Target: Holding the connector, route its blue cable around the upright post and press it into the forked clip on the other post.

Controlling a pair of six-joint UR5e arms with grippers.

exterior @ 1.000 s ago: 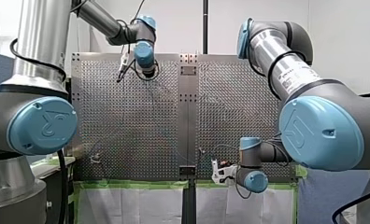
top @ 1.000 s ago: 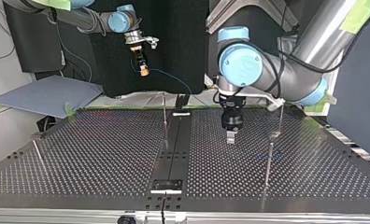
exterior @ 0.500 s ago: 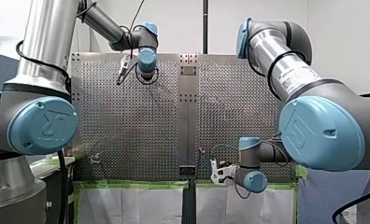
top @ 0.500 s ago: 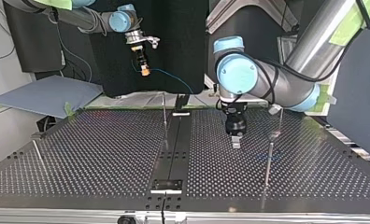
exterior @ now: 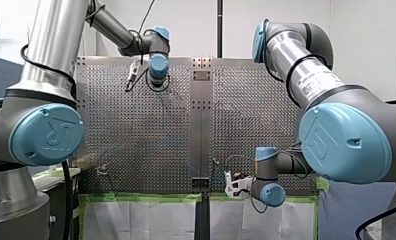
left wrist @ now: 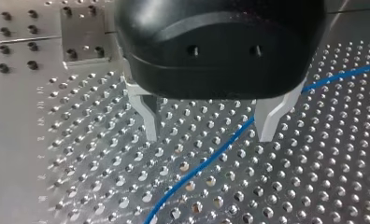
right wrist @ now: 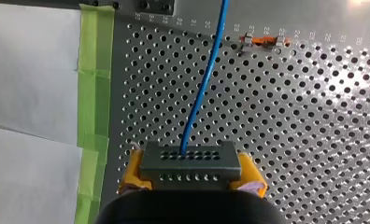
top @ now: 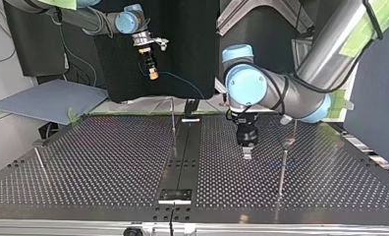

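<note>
My left arm's black gripper with pale metal fingers (top: 247, 155) now hangs lower than a second ago, close over the perforated steel table (top: 330, 187) and nearer the thin upright metal post (top: 282, 172), with its blue-capped wrist joint (top: 245, 83) swung down and toward the top view's left.

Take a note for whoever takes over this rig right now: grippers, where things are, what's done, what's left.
Right gripper: shut on the connector, held up off the table.
Left gripper: open, low over the table, holding nothing. The cable runs across the table under it.
Done: connector gripped.
Left: routing the cable round the post and pressing it into the clip, which I can't make out. No view shows either step done.
</note>
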